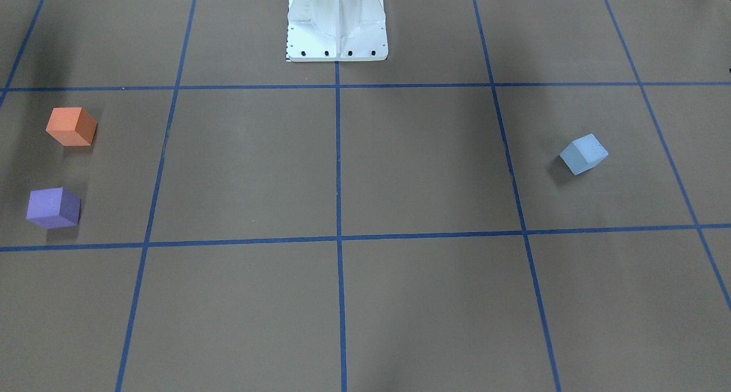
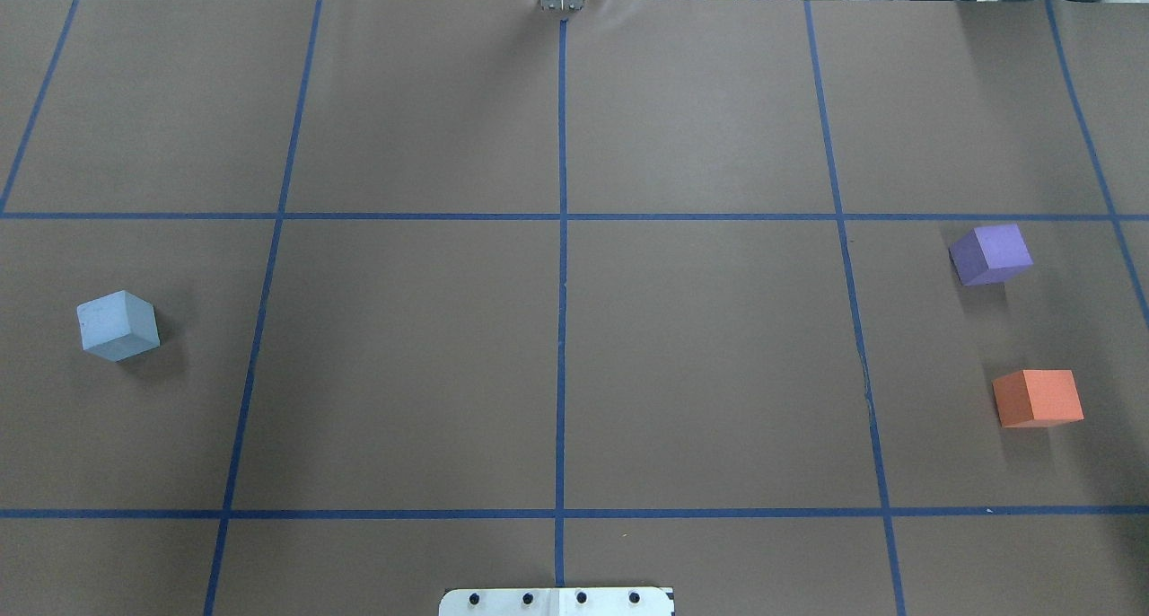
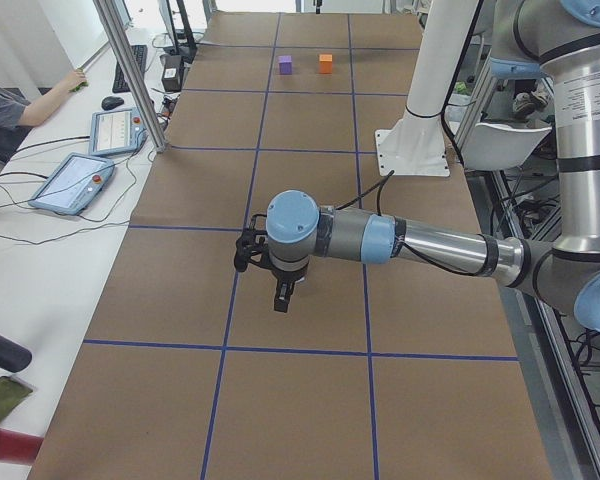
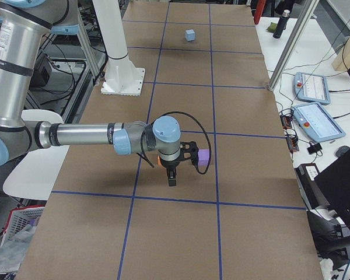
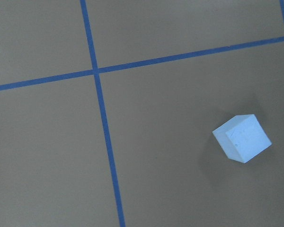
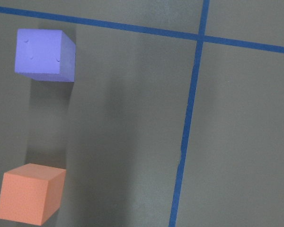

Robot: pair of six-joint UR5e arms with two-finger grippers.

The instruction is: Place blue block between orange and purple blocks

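Brown-papered counter (image 2: pixel 404 374) first: nothing is picked yet, the blue block (image 2: pixel 118 326) lying loose near our left end effector (image 3: pixel 281 298), whose grip, like the right end effector's (image 4: pixel 171 179), we cannot tell; next we judge a descent, grasp, and carry across between orange block (image 2: pixel 1039 398) and purple block (image 2: pixel 991 254).
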